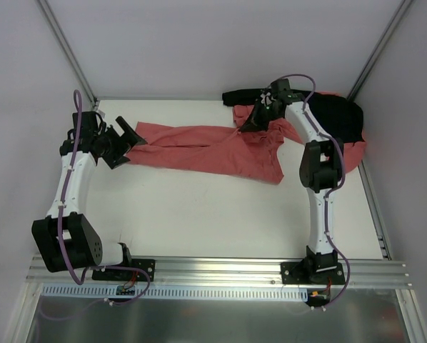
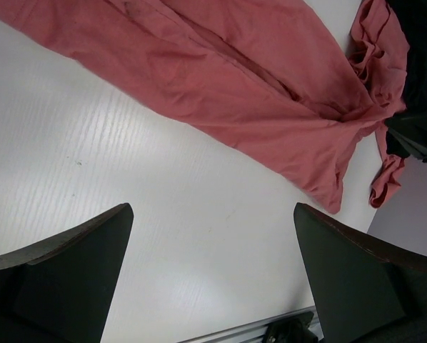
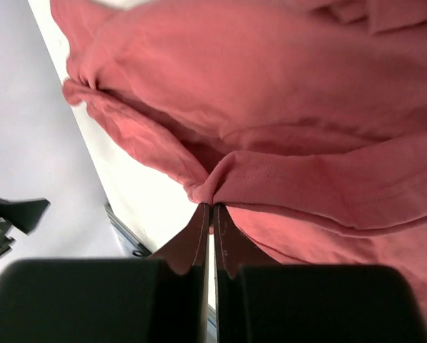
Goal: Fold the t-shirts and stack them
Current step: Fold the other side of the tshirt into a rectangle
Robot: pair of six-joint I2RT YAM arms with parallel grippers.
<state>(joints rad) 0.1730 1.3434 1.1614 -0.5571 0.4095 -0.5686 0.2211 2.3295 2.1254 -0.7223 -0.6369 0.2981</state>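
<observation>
On the table [image 1: 199,214], rumpled salmon t-shirt [image 1: 199,148], right hand [image 3: 212,209] pinching its fold, left hand [image 2: 213,214] spread.

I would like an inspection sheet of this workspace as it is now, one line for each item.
Surface: white table, faint specks.
Job's things: t-shirt stretched out, unfolded; red heap far right.
Clutter: black cloth over the heap.
Grippers: left gripper jaws open, over the table; right gripper jaws shut on a t-shirt fold.
Cables: purple cables along both arms.
Surroundings: white walls, metal frame.
</observation>
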